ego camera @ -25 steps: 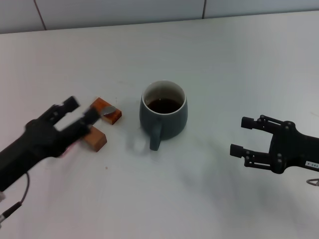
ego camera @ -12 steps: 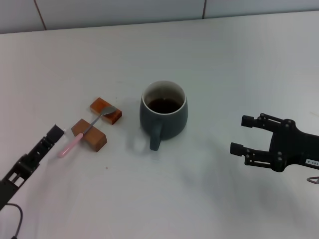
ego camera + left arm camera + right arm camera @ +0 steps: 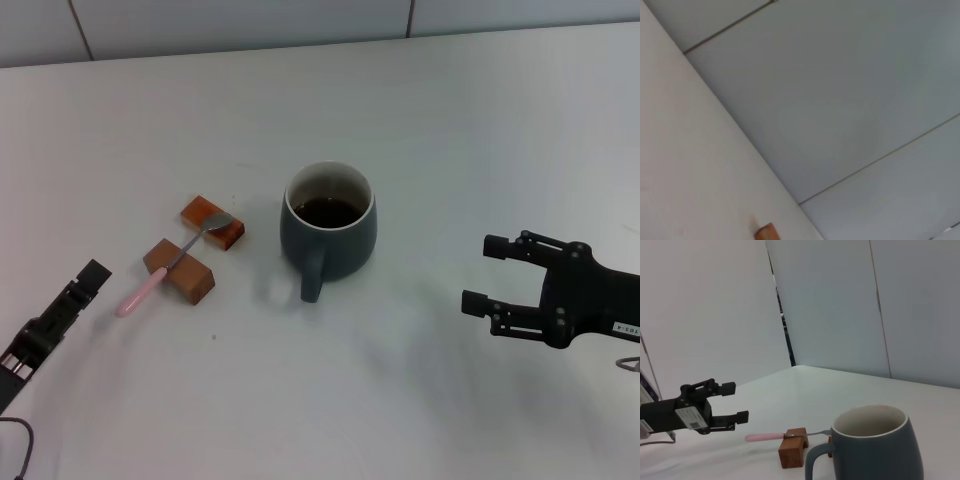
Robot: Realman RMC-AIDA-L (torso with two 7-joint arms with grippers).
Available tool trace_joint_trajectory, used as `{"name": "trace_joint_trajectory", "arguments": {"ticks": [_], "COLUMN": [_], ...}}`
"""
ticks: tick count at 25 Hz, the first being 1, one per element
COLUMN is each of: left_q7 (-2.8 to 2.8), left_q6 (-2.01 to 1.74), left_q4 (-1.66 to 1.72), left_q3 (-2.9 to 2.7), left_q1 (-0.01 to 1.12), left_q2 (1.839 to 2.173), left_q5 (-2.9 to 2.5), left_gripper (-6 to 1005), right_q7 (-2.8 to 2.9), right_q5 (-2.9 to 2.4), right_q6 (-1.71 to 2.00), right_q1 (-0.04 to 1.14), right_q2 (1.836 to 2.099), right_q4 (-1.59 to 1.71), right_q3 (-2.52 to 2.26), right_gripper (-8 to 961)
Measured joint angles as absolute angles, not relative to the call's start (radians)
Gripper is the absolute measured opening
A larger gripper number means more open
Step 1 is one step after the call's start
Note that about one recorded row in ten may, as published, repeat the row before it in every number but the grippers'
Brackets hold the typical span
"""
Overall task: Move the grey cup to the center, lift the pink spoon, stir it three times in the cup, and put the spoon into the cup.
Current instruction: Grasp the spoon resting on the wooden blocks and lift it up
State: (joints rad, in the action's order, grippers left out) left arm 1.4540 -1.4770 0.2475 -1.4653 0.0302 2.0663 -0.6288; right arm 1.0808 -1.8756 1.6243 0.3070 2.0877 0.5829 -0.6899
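Grey cup [image 3: 328,232] stood upright near mid-table, handle toward the robot, dark liquid inside; it looked already centred, so the first step read as done. Pink spoon [image 3: 165,268] lay bridged across two wooden blocks [image 3: 196,249], bowl on the far block, handle sticking out past the near one above the table [image 3: 450,120]. Likely propped that way so fingers can get under the handle.

Left gripper [image 3: 82,285] hung low at the table's left edge, just short of the handle tip, touching nothing; the right wrist view showed its fingers apart [image 3: 724,401]. Judged poised for the pick, not yet in contact.

Right gripper [image 3: 483,272] hovered right of the cup, well apart from it, fingers spread and empty. Apparently parked clear so the left arm has room to stir.
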Motion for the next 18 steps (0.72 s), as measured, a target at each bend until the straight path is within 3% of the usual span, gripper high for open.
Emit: {"name": "trace_joint_trajectory", "arguments": {"ticks": [18], "left_q7": [1.477], "left_q6": [-1.435], "left_q4": [0.165], "left_q3": [-1.446], "left_q1": [0.072], "left_q2": [2.07], "left_q5": [-0.627], "left_gripper": [763], "right_q7": [1.081], "right_q5": [-1.878], "right_q6": [1.624], "right_q1": [0.313], "right_q2": [2.089], "right_q4": [0.582], "right_q3": [-0.693], "right_gripper": [823]}}
